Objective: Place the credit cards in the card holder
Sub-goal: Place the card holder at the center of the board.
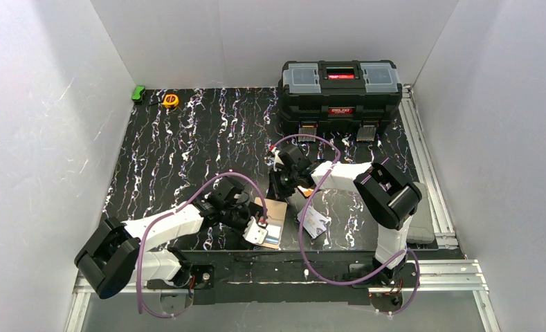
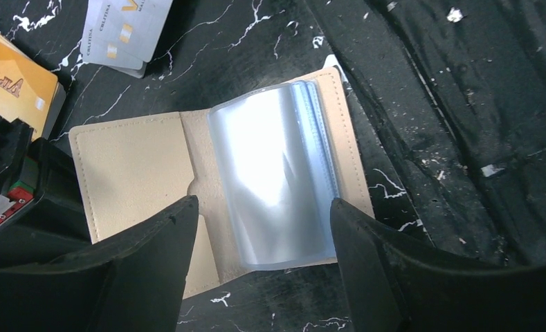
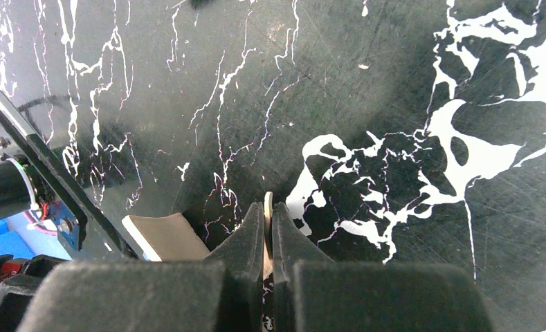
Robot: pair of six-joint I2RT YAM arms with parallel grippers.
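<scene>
Holder point(image 2: 138, 166) open, table point(image 1: 187, 138) near edge; sleeves point(image 2: 277, 173) floppy. Left claw point(image 2: 263, 207) wide, empty. Right claw point(image 3: 268, 211) pinches holder's cover by edge.

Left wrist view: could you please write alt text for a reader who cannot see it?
A cream-beige leather-like card holder lies open on the black marbled table, clear plastic sleeves on its right half, framed by the open left end effector. An orange-yellow plastic card and a silver-white printed card show at the upper left.
</scene>
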